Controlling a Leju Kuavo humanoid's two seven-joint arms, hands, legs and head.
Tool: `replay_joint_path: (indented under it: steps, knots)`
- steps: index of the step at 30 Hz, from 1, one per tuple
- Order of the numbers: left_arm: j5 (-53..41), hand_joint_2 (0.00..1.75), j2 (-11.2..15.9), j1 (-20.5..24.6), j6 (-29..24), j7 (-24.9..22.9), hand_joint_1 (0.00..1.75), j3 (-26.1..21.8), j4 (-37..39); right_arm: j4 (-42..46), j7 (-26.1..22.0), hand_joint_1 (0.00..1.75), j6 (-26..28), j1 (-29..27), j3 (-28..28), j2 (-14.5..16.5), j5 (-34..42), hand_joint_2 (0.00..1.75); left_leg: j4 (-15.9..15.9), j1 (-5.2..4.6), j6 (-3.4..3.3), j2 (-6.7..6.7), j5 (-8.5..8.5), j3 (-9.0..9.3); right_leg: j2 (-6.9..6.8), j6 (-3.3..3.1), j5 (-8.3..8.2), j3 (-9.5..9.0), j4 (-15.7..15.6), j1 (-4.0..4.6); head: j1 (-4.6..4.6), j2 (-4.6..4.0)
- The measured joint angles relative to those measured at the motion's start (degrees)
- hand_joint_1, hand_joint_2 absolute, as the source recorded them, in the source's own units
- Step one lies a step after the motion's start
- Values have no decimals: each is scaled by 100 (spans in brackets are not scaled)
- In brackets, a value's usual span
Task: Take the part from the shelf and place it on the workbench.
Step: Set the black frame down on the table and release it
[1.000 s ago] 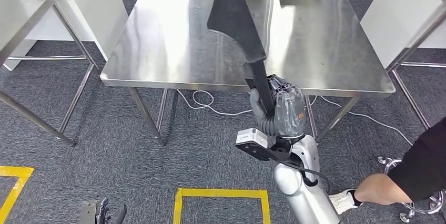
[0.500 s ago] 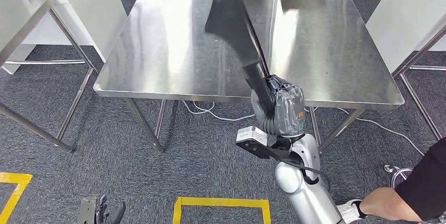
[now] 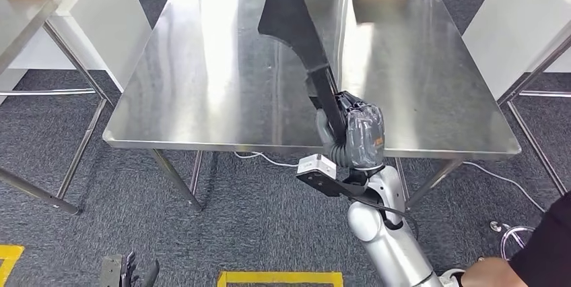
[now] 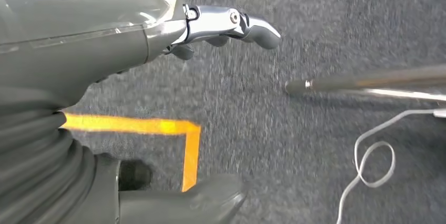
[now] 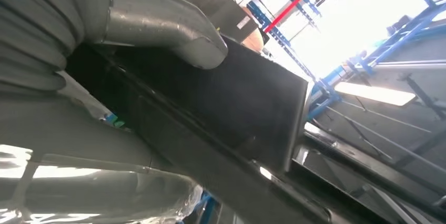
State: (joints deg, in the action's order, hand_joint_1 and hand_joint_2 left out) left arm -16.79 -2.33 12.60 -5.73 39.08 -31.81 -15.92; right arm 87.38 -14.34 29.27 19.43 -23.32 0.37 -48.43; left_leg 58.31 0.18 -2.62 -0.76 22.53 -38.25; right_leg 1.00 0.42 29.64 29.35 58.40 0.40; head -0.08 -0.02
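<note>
The right hand (image 3: 350, 129) is closed around the narrow lower end of the part (image 3: 293, 24), a long, flat black piece, and holds it up in the air at the near edge of the workbench (image 3: 202, 78). The relation that matters for the coming move is the long axis of the part: from the hand it rises steeply and leans away from the robot, over the middle of the workbench, with its wide end high above the far half of the steel top. So the part is already above the workbench, but it is not touching it, and it stands nearly upright, not flat. In the right wrist view the thick thumb (image 5: 173, 40) presses on the dark face of the part (image 5: 242, 108), which reaches away from the hand toward the bright ceiling. I judge that the next move needs the right arm to tip this long axis forward and down, so that the wide end comes to the steel top first or the whole piece lies flat, and only after that the fingers can let go. The left hand (image 3: 128, 272) hangs low, well apart from the workbench, above the carpet; its fingers (image 4: 252, 24) are loosely spread and hold nothing, so it is the far hand and has no part in the placing.
</note>
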Motion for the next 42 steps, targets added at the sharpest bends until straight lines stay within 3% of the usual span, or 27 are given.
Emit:
replay_joint_path:
  steps: [2, 5, 6, 8, 10, 11, 12, 13, 14, 15, 17, 19, 21, 23, 24, 27, 28, 29, 31, 34, 42]
  knots:
    - [-1, 175, -1, 10, 1, 2, 0, 0, -1, -11, 24, 175, 17, 27, -5, -2, -20, 175, -28, 10, -47, 2, 33, 107, -20, 28, 32, 225, 421, -12, 2, 0]
    - [-2, 175, -2, 13, 2, 2, 0, 1, -1, -48, 89, 175, 42, 37, -19, -17, -148, 175, -34, 9, -95, -9, 155, 225, -33, 26, 341, 956, 1419, -44, 6, 0]
    - [-2, 175, -3, 9, 2, 1, 0, 1, -1, -67, 131, 175, 47, 36, -24, -26, -232, 175, -33, 9, -92, -16, 204, 274, -34, 32, 453, 1135, 1564, -54, 5, 0]
    - [-3, 175, -5, 1, 2, -1, 0, 0, 0, -100, 214, 175, 51, 36, -40, -42, -411, 175, -33, 11, -76, -35, 296, 386, -35, 77, 496, 1272, 1478, -84, 7, 0]
    - [-5, 175, -13, 1, 1, -2, 0, 0, 1, -136, 303, 175, 51, 51, -69, -48, -613, 175, -33, 16, -45, -49, 396, 519, -42, 192, 169, 1160, 933, -123, 9, 0]
    - [-6, 175, -15, 3, 0, -2, 0, 0, 1, -164, 360, 175, 50, 70, -93, -49, -734, 175, -27, 9, -20, -52, 454, 587, -64, 256, -117, 1080, 590, -138, 14, 0]
    - [-8, 175, -18, 4, -1, -2, 0, 1, 1, -200, 435, 175, 49, 101, -126, -48, -888, 175, -25, 1, 12, -56, 521, 644, -97, 277, -370, 999, 279, -148, 18, 0]
    - [-10, 175, -19, 9, -2, -2, 0, 1, 1, -232, 512, 175, 49, 135, -162, -46, -1041, 175, -30, -5, 51, -52, 580, 683, -121, 251, -561, 931, 89, -134, 12, 0]
    - [-13, 175, -19, 14, -2, -1, 0, 1, 1, -262, 581, 175, 48, 173, -196, -45, -1174, 175, -18, -10, 88, -47, 618, 712, -140, 181, -656, 894, 9, -129, 8, 0]
    - [-15, 175, -21, 18, -2, 0, 0, 1, 1, -285, 638, 175, 48, 212, -227, -42, -1279, 175, -11, -1, 118, -39, 640, 729, -139, 94, -654, 854, 2, -121, 1, 0]
    - [-21, 175, -33, 27, 0, 3, 0, 2, 1, -317, 698, 175, 48, 285, -272, -37, -1381, 175, 214, 33, 161, -5, 622, 648, -122, -17, -645, 754, -26, -141, -6, 0]
    - [-25, 175, -51, 28, 2, 4, 0, 5, 2, -345, 717, 175, 48, 344, -301, -26, -1409, 175, 808, 55, 207, 27, 670, 289, -115, -106, -586, 640, -46, -141, -18, 0]
    - [-26, 175, -60, 20, 1, 4, 0, 6, 3, -376, 728, 175, 48, 372, -324, -11, -1428, 175, 1495, 56, 256, 36, 958, -216, -105, -171, -500, 547, -48, -116, -29, 0]
    - [-34, 175, -61, 14, 1, 2, 0, 6, 4, -415, 778, 175, 42, 376, -351, -4, -1500, 175, 1697, 54, 260, 37, 1170, -532, -87, -189, -405, 439, -48, -91, -32, 0]
    - [-47, 175, -61, 15, 2, -3, 0, 7, 5, -435, 824, 175, 28, 383, -366, -4, -1562, 175, 1544, 50, 240, 37, 1098, -549, -80, -190, -359, 377, -49, -80, -32, 0]
    - [-124, 175, -57, 45, 19, -54, 0, 13, 5, -584, 1054, 175, -105, 507, -415, 0, -1867, 175, 467, -27, 84, 37, 286, -262, -60, -171, -228, 205, -55, -43, -30, 0]
    - [-154, 175, -53, 64, 26, -83, 0, 18, 5, -684, 1139, 175, -160, 587, -431, 4, -1996, 175, 191, -59, 33, 21, 70, -163, -46, -148, -193, 181, -54, -23, -26, 0]
    - [-177, 175, -50, 85, 30, -106, 0, 24, 5, -789, 1205, 175, -203, 666, -447, 7, -2109, 175, 57, -82, 0, 6, -38, -115, -32, -122, -165, 172, -50, -7, -23, 0]
    - [-219, 175, -58, 134, 38, -144, 0, 46, 6, -1021, 1298, 175, -252, 825, -475, 13, -2317, 175, -5, -89, 4, -20, -97, -66, -20, -89, -133, 163, -59, 26, -21, 0]
    - [-246, 175, -86, 208, 50, -171, 0, 101, 10, -1414, 1338, 175, -262, 1126, -516, 34, -2470, 175, -56, -97, 58, -24, -149, -63, -25, -108, -122, 145, -92, 29, -26, 0]
    - [-315, 175, -126, 333, 52, -232, 0, 189, 40, -2903, 749, 175, -409, 2147, -681, 325, -2434, 175, -57, -113, 16, -39, -104, -64, -33, -97, -108, 139, -168, 13, -24, 0]
